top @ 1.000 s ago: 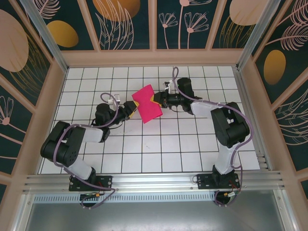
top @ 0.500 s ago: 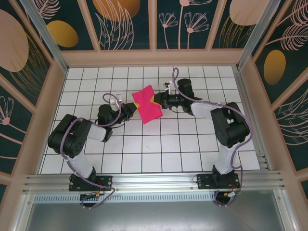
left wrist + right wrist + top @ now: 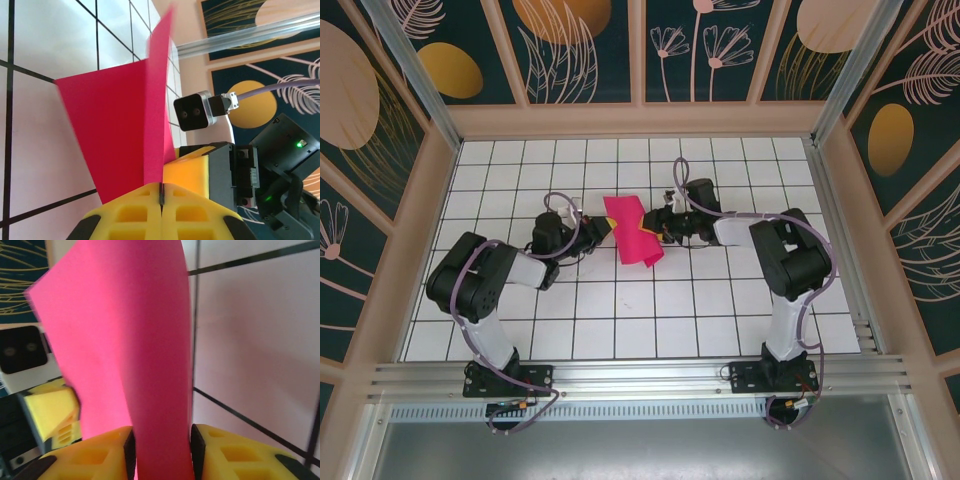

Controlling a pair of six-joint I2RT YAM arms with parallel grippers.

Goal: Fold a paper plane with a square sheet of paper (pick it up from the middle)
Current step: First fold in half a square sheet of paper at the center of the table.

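Square sheet of paper (image 3: 120, 125) is held up between the two claws, over the white grid table (image 3: 620, 310).

Closest to the left gripper (image 3: 161, 192), its yellow fingers (image 3: 125, 217) are pressed together. One edge of the sheet goes into the seam between them, so this claw pinches the paper. From the pinch the sheet opens away from the claw in two flaps. One flap spreads to the side over the tiles. The other stands on its edge, straight ahead of the fingers. Just past the standing flap, a little farther from this claw, sit the right wrist camera (image 3: 195, 111) and a yellow finger of the other arm.

At the right gripper (image 3: 161, 440) the yellow pads (image 3: 235, 457) are spread. The square sheet of paper rises through the gap between them and fills it from one pad to the other. Whether the pads really press on it, I cannot tell. Ahead of this claw the sheet bends into a wide, curved surface. Past its edge, on the far side from this claw, is the left wrist camera (image 3: 22, 355).

From above, the claws face each other. The sheet is directly in front of each one and between their tips.
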